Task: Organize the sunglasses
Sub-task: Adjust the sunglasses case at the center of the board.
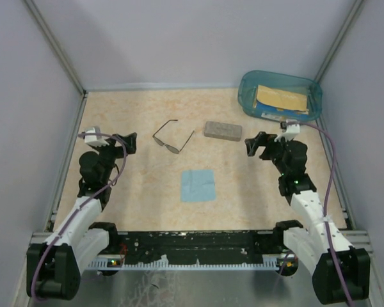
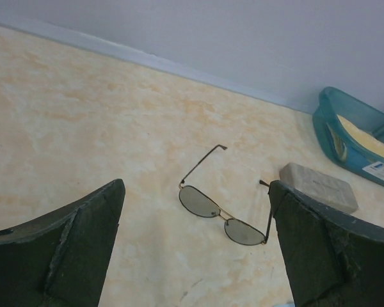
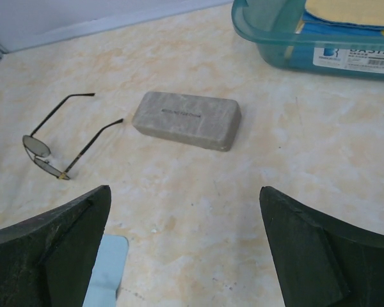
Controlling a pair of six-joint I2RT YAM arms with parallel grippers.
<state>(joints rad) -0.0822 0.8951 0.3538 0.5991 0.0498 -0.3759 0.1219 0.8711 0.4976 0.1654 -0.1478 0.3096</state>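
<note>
The sunglasses (image 1: 171, 137) lie unfolded on the table, dark wire frame, temple arms spread; they also show in the left wrist view (image 2: 225, 214) and the right wrist view (image 3: 57, 144). A closed grey rectangular case (image 1: 223, 130) lies just right of them, also seen in the right wrist view (image 3: 187, 119). A light blue square cloth (image 1: 198, 185) lies flat nearer the arms. My left gripper (image 1: 127, 142) is open and empty, left of the sunglasses. My right gripper (image 1: 255, 145) is open and empty, right of the case.
A teal plastic basin (image 1: 280, 94) holding yellow and blue cloths stands at the back right corner. Grey walls enclose the table on three sides. A metal rail runs along the near edge.
</note>
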